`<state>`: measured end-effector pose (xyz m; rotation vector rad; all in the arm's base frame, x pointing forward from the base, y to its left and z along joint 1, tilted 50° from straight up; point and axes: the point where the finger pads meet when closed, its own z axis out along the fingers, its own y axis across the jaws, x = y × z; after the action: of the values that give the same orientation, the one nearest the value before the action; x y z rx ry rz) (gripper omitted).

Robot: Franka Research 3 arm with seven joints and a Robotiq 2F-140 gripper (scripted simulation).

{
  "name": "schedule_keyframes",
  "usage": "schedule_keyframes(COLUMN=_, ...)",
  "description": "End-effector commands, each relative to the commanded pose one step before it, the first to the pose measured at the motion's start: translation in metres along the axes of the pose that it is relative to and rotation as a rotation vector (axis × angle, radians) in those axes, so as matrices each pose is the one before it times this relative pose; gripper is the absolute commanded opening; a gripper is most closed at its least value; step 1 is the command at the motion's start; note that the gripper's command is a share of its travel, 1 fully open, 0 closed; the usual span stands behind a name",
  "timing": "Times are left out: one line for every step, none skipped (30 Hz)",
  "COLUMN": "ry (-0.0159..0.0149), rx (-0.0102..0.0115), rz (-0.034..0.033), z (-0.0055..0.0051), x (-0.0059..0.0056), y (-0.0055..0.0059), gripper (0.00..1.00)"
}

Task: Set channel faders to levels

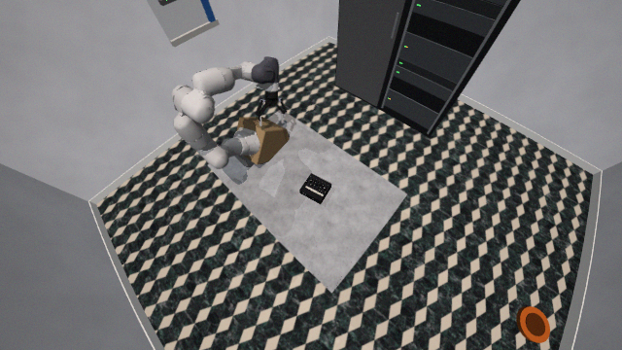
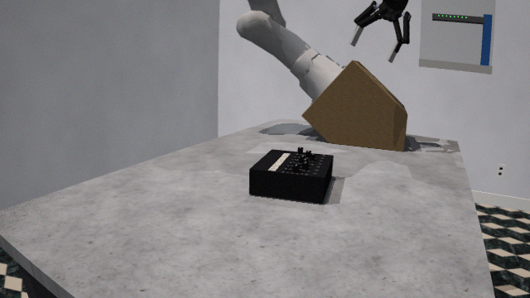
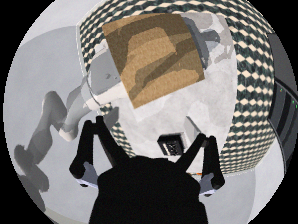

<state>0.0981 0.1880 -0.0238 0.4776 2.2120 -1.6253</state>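
Observation:
The lighting desk (image 1: 321, 197) (image 2: 286, 184) (image 3: 163, 145) is a small black box that stands flat on the grey table (image 1: 340, 238) (image 2: 207, 236). A pale tape strip (image 1: 314, 191) (image 2: 279, 162) runs across its top. Dark fader caps (image 2: 301, 150) stand up beside the tape; which is the master fader cannot be told. The numbers on the tape, the scale marks and the cap lines are too small to read in any view. My gripper (image 1: 273, 113) (image 2: 372, 52) (image 3: 152, 117) is wide open and empty, high above the table's back part and well away from the desk.
A large brown angular block (image 1: 273, 141) (image 2: 356, 112) (image 3: 150, 62) stands between the arm's base and the desk, below the gripper. A dark server cabinet (image 1: 366, 53) stands beyond the table. An orange ring-shaped object (image 1: 521, 325) is on the floor far off.

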Motion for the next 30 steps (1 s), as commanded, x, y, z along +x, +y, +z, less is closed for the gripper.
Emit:
schedule_keyframes(ry=0.00006, rx=-0.00013, rz=0.00002, z=-0.00007, x=-0.00001, y=0.00001, gripper=1.00)
schedule_keyframes(ry=0.00000, rx=0.00000, rz=0.00000, z=0.00000, x=0.00000, y=0.00000, gripper=1.00)
schedule_keyframes(ry=0.00000, rx=0.00000, rz=0.00000, z=0.00000, x=0.00000, y=0.00000, gripper=1.00)
schedule_keyframes(ry=0.00000, rx=0.00000, rz=0.00000, z=0.00000, x=0.00000, y=0.00000, gripper=1.00)
schedule_keyframes(ry=0.00000, rx=0.00000, rz=0.00000, z=0.00000, x=0.00000, y=0.00000, gripper=1.00)
schedule_keyframes(ry=0.00000, rx=0.00000, rz=0.00000, z=0.00000, x=0.00000, y=0.00000, gripper=1.00)
schedule_keyframes(ry=0.00000, rx=0.00000, rz=0.00000, z=0.00000, x=0.00000, y=0.00000, gripper=1.00)
schedule_keyframes(ry=0.00000, rx=0.00000, rz=0.00000, z=0.00000, x=0.00000, y=0.00000, gripper=1.00)
schedule_keyframes(ry=0.00000, rx=0.00000, rz=0.00000, z=0.00000, x=0.00000, y=0.00000, gripper=1.00)
schedule_keyframes(ry=0.00000, rx=0.00000, rz=0.00000, z=0.00000, x=0.00000, y=0.00000, gripper=1.00)
schedule_keyframes(ry=0.00000, rx=0.00000, rz=0.00000, z=0.00000, x=0.00000, y=0.00000, gripper=1.00)
schedule_keyframes(ry=0.00000, rx=0.00000, rz=0.00000, z=0.00000, x=0.00000, y=0.00000, gripper=1.00)
schedule_keyframes(ry=0.00000, rx=0.00000, rz=0.00000, z=0.00000, x=0.00000, y=0.00000, gripper=1.00)
schedule_keyframes(ry=0.00000, rx=0.00000, rz=0.00000, z=0.00000, x=0.00000, y=0.00000, gripper=1.00)
schedule_keyframes(ry=0.00000, rx=0.00000, rz=0.00000, z=0.00000, x=0.00000, y=0.00000, gripper=1.00)
schedule_keyframes(ry=0.00000, rx=0.00000, rz=0.00000, z=0.00000, x=0.00000, y=0.00000, gripper=1.00)
schedule_keyframes(ry=0.00000, rx=0.00000, rz=0.00000, z=0.00000, x=0.00000, y=0.00000, gripper=1.00)
schedule_keyframes(ry=0.00017, rx=-0.00003, rz=0.00024, z=-0.00003, x=-0.00003, y=0.00001, gripper=1.00)
schedule_keyframes(ry=0.00117, rx=-0.00021, rz=0.00161, z=-0.00023, x=-0.00018, y=0.00009, gripper=1.00)
schedule_keyframes(ry=0.00307, rx=-0.00054, rz=0.00422, z=-0.00061, x=-0.00047, y=0.00023, gripper=1.00)
schedule_keyframes(ry=0.00574, rx=-0.00099, rz=0.00791, z=-0.00115, x=-0.00089, y=0.00044, gripper=1.00)
schedule_keyframes(ry=0.00910, rx=-0.00150, rz=0.01256, z=-0.00182, x=-0.00142, y=0.00070, gripper=1.00)
schedule_keyframes(ry=0.01304, rx=-0.00200, rz=0.01804, z=-0.00261, x=-0.00206, y=0.00103, gripper=1.00)
schedule_keyframes(ry=0.01746, rx=-0.00242, rz=0.02424, z=-0.00349, x=-0.00279, y=0.00143, gripper=1.00)
schedule_keyframes(ry=0.02225, rx=-0.00265, rz=0.03108, z=-0.00447, x=-0.00361, y=0.00191, gripper=1.00)
schedule_keyframes(ry=0.02731, rx=-0.00261, rz=0.03844, z=-0.00551, x=-0.00452, y=0.00248, gripper=1.00)
schedule_keyframes(ry=0.03254, rx=-0.00219, rz=0.04626, z=-0.00661, x=-0.00550, y=0.00317, gripper=1.00)
schedule_keyframes(ry=0.03781, rx=-0.00129, rz=0.05446, z=-0.00776, x=-0.00654, y=0.00400, gripper=1.00)
schedule_keyframes(ry=0.04299, rx=0.00014, rz=0.06296, z=-0.00896, x=-0.00762, y=0.00500, gripper=1.00)
schedule_keyframes(ry=0.00000, rx=0.00000, rz=0.00000, z=0.00000, x=0.00000, y=0.00000, gripper=1.00)
